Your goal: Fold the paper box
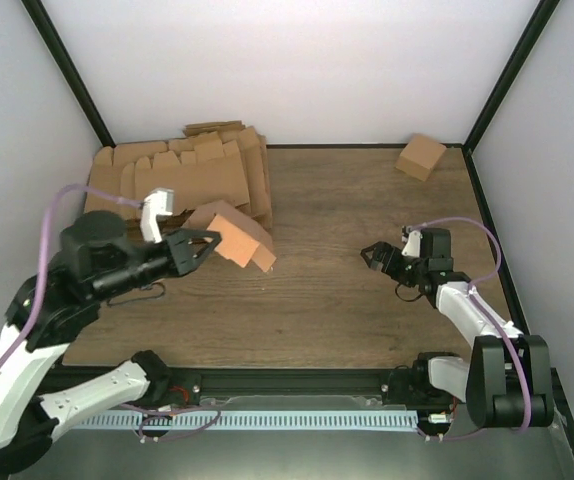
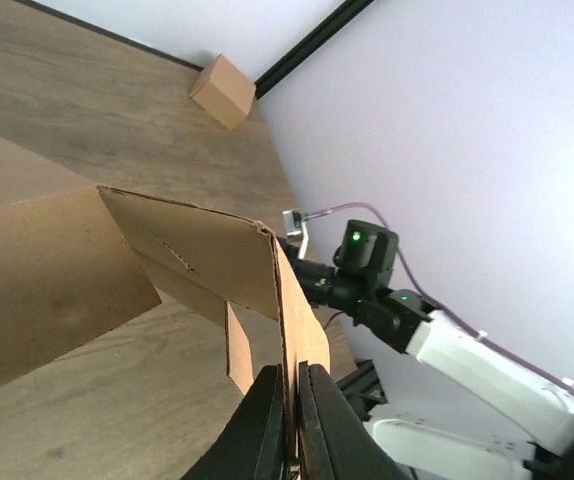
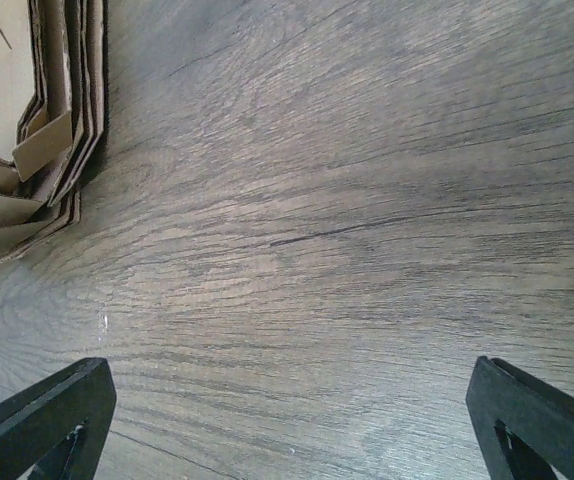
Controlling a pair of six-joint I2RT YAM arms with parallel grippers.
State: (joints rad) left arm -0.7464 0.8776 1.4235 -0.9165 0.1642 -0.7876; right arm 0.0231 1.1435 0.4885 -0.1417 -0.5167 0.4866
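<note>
Clamping a thin cardboard edge between its two black fingers [image 2: 259, 425], the left gripper [image 1: 207, 243] sits left of centre in the top view, gripping the paper box [image 1: 239, 237], a plain brown cardboard blank partly opened into a slanted sleeve. In the left wrist view the gripper [image 2: 289, 410] rises from the bottom edge with its jaws pressed on one upright panel of the paper box [image 2: 202, 250], whose creased face spreads toward the upper left of the frame and whose short flap hangs at lower centre. That flap is clear of the dark wood-grain table [image 1: 347, 300]. Just behind the box, in the upper left of the top view, lies the thick pile of flat brown cardboard blanks [image 1: 182, 175] with notched flaps; its stacked edges also show in the upper left corner of the right wrist view [image 3: 62, 150]. A small cube-like brown carton [image 1: 421, 156] stands alone in the upper right, near the back wall, well apart from everything else, and appears at the top of the left wrist view [image 2: 223, 90]. The right gripper [image 1: 372, 255] is at right of centre, spread wide and holding nothing; its black fingertips [image 3: 42, 420] frame bare table in the lower corners of its own view.
</note>
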